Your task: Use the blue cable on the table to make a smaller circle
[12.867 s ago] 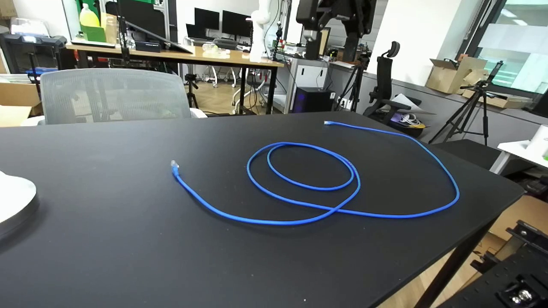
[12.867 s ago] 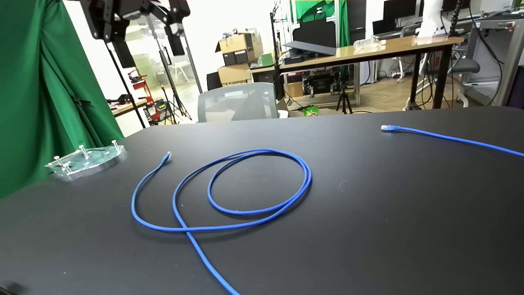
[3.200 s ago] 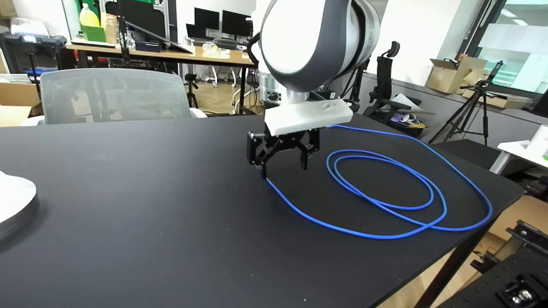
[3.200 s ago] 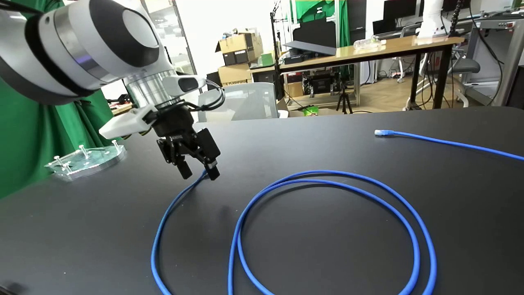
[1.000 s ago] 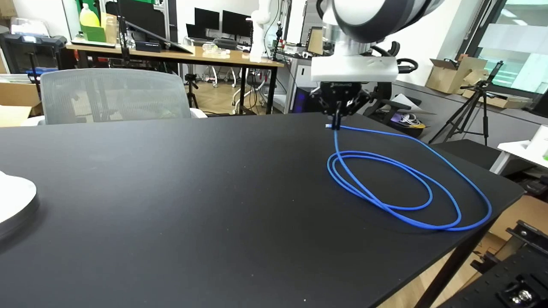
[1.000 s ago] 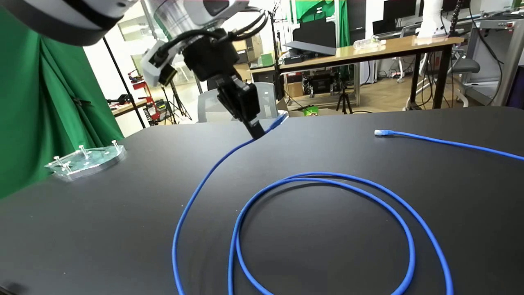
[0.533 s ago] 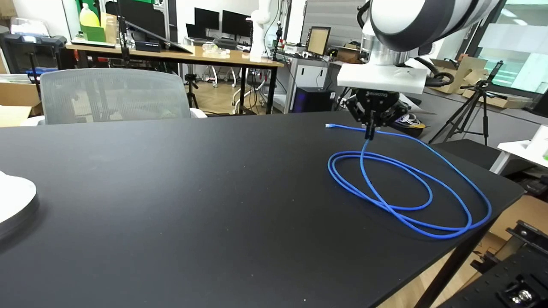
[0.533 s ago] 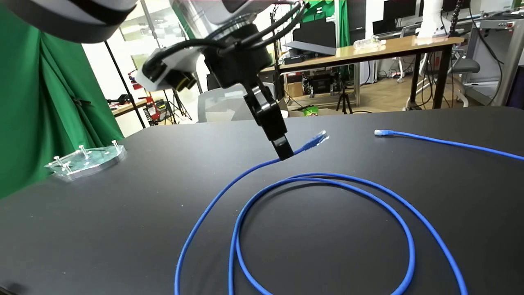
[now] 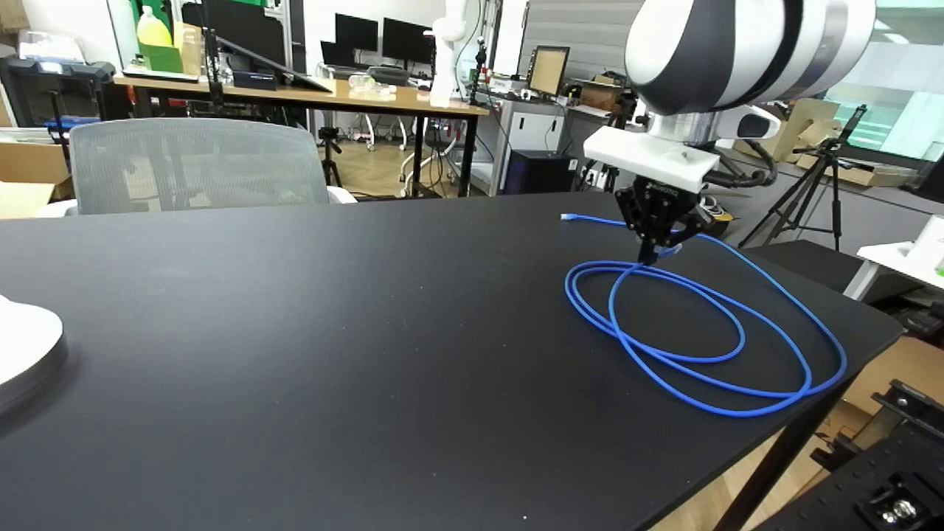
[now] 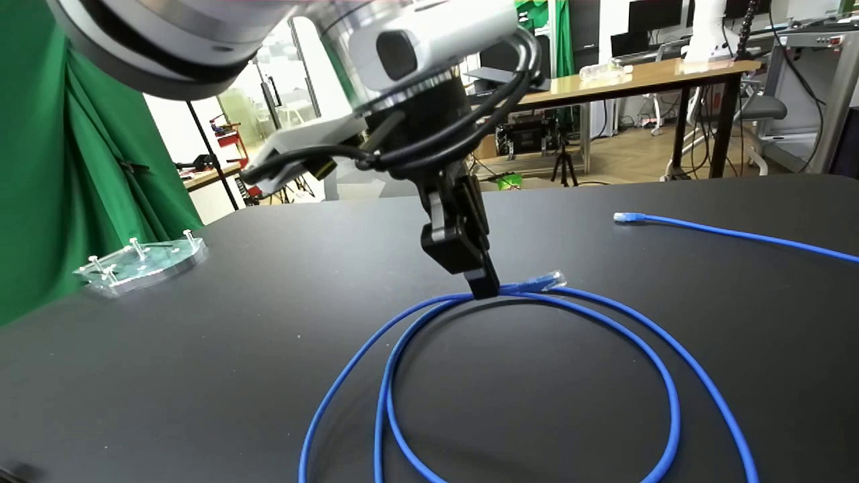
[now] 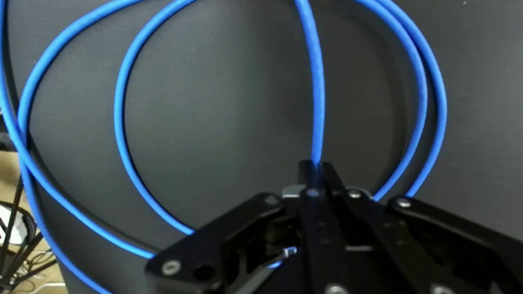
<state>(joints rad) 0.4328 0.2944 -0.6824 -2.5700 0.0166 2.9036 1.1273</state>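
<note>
the long, thin, bright blue flexible cable (image 9: pixel 693 359) is located on the broad, matte black bench (image 9: pixel 295 332), arranged in overlapping loops near the bench corner at the right of an exterior view. the black, jointed fingers (image 10: pixel 483 278) are pressed together, separated only by the cable, and clamp one strand just behind a clear-tipped blue plug (image 10: pixel 540 283). the fingers are tilted and point down at the side of the loops nearer the far edge of the bench. in an exterior view the gripped plug overlaps the loop strands; whether plug or fingertips touch the bench cannot be determined. in the wrist view the clamped strand runs out from between the fingertips and across the space inside the loops. a second clear-tipped blue plug (image 9: pixel 566 217) rests near the far edge, apart from the loops; from it the cable follows the right edge toward the same corner, then turns back. a clear, curved plate (image 10: pixel 151 265) with upright bolts sits at the left edge. a grey mesh-backed chair (image 9: pixel 199 166) stands beyond the far edge.
</note>
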